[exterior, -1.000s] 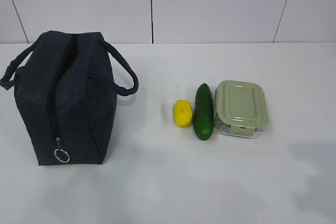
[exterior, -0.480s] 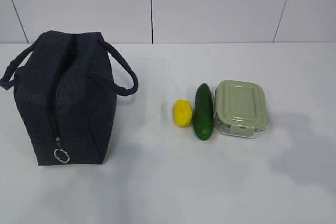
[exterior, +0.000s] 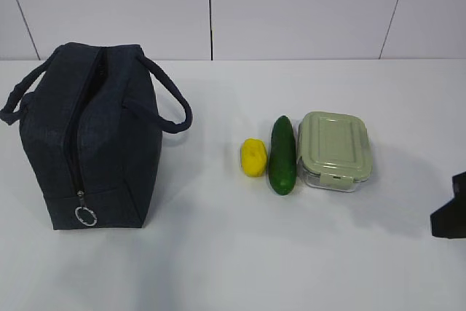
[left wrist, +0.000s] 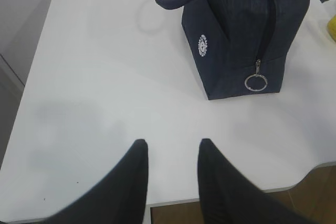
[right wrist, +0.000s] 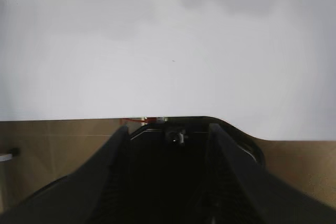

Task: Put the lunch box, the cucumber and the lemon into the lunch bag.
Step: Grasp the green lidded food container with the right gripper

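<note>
the dark navy fabric lunch bag with two soft loop handles stands upright on the left part of the white table. its top zipper looks unzipped, and the little silver ring pull hangs low on the front end of the bag.

well apart from the bag, to the right, three things lie in a row. the small bright yellow lemon is on the left of the row. the dark green stubby cucumber lies just beside it, in the middle. the clear lunch box with the pale green clip lid sits on the right, touching the cucumber or very nearly so. its lid is on.

the left gripper hovers over the near left edge of the table, well apart from the bag. its two black fingers are spread with a gap between them and hold nothing.

the right gripper is over the near edge of the table. its fingers are spread wide and hold nothing. in the outside view only a dark bit of the right arm shows at the right edge, near the lunch box but not touching it.
</note>
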`<state>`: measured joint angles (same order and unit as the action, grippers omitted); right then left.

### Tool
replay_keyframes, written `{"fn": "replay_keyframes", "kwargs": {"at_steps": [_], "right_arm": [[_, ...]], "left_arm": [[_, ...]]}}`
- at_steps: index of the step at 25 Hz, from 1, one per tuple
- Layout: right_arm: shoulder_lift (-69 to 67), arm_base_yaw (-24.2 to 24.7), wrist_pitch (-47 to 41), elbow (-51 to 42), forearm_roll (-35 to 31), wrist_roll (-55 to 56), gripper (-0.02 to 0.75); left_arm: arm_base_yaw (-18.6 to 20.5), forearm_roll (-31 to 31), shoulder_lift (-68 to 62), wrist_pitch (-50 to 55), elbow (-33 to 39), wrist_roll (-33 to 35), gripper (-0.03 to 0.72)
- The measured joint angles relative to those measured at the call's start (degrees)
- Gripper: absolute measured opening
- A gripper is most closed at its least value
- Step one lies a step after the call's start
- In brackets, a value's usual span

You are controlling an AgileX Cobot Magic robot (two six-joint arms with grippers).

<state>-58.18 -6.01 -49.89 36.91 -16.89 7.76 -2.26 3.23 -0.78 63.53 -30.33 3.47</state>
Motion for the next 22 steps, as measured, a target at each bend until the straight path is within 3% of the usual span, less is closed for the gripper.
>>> {"fn": "replay_keyframes", "kwargs": {"at_steps": [8, 12, 18, 22], "right_arm": [[-11.84, 2.24, 2.32, 6.56, -10.42, -15.11, 0.368], [-18.08, 8.24, 0.39, 11.86, -20.99, -27.35, 0.368], [-27.85, 19.43, -14.6, 15.36, -41.6, -50.59, 0.368], [-33.92, 24.54, -17.45, 15.56, -50.39, -60.57, 0.368]], "left_arm": [[0.0, 0.0, 0.0, 0.0, 0.0, 0.0, 0.235], [0.0, 0.0, 0.0, 0.0, 0.0, 0.0, 0.235], [0.0, 0.0, 0.0, 0.0, 0.0, 0.0, 0.235], [0.0, 0.0, 0.0, 0.0, 0.0, 0.0, 0.235]]}}
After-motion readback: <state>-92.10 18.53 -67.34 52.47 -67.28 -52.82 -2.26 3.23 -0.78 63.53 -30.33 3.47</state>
